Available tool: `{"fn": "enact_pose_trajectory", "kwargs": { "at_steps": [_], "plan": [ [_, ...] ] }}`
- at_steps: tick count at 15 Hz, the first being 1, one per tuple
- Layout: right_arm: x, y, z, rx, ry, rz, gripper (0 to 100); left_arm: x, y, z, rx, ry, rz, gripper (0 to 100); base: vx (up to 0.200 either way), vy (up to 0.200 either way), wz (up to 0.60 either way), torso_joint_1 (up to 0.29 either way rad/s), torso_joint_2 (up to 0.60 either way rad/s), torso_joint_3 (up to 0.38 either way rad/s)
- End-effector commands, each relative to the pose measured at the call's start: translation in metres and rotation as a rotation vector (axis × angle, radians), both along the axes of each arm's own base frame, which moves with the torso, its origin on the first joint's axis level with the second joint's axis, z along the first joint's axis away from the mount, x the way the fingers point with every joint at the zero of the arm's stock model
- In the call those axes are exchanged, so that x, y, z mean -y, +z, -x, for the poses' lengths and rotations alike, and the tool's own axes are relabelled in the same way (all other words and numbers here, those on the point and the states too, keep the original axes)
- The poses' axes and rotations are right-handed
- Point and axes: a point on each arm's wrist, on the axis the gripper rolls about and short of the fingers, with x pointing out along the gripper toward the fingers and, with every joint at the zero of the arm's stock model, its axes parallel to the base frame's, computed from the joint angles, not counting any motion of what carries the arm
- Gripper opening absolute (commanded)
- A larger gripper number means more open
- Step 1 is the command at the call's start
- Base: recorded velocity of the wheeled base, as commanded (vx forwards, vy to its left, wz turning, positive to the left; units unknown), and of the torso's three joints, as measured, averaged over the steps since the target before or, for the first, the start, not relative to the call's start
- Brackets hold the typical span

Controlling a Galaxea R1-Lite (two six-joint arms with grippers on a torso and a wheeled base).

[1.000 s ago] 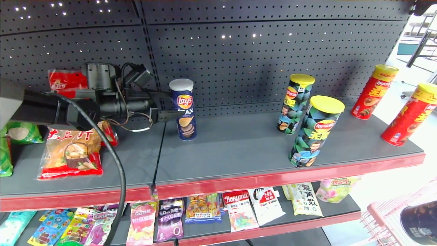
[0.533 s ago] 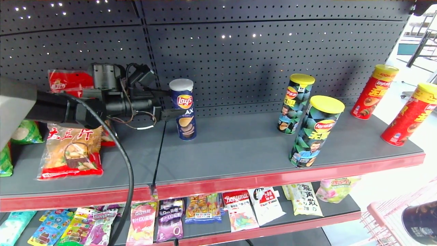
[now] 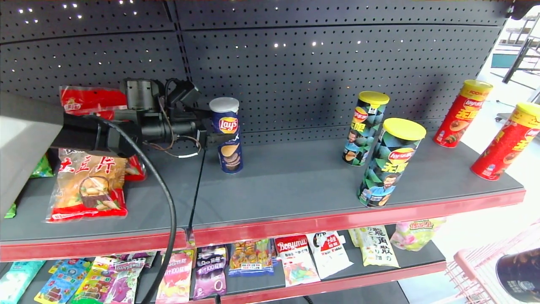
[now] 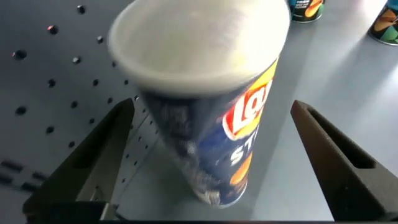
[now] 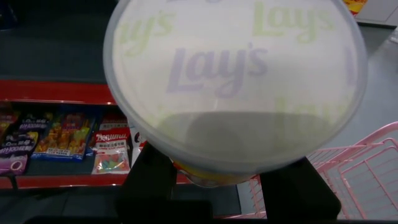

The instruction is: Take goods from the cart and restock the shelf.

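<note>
A blue chip can [image 3: 226, 134] with a white lid stands upright near the back of the upper shelf [image 3: 295, 185]. My left gripper [image 3: 220, 137] comes in from the left at mid-height of that can. In the left wrist view the blue can [image 4: 211, 106] stands between the gripper's [image 4: 217, 155] spread fingers [image 4: 102, 155], which are open and clear of it on both sides. My right gripper [image 5: 224, 183] is shut on a chip can with a clear lid [image 5: 233, 81]. This dark can [image 3: 518, 274] hangs over the pink cart [image 3: 472, 264] at the lower right.
Two green patterned cans [image 3: 390, 162] with yellow lids and two red cans [image 3: 504, 141] stand on the shelf's right half. Snack bags [image 3: 86, 185] lie under and behind the left arm. A lower shelf [image 3: 295, 287] holds several bags. The pegboard wall [image 3: 316, 76] closes the back.
The left arm has slid to the right along the shelf, bringing its open fingers farther around the blue can. The can and the right arm stay put.
</note>
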Motion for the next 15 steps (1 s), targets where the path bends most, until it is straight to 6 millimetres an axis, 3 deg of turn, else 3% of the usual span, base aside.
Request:
{"fn": "enact_pose_trajectory", "kwargs": {
  "at_steps": [1, 11, 15],
  "plan": [
    [0.0, 0.0, 0.0, 0.0, -0.001, 0.001, 0, 0.002, -0.004, -0.006, 0.0, 0.005, -0.002, 100, 0.0, 0.0, 0.0, 0.0, 0.0, 0.0],
    [0.0, 0.0, 0.0, 0.002, -0.001, 0.0, 0, 0.004, -0.007, -0.01, -0.01, 0.024, 0.0, 100, 0.0, 0.0, 0.0, 0.0, 0.0, 0.0],
    [0.0, 0.001, 0.0, 0.003, -0.003, 0.0, 0, 0.015, -0.001, -0.014, 0.003, 0.042, 0.044, 100, 0.0, 0.0, 0.0, 0.0, 0.0, 0.0]
  ]
}}
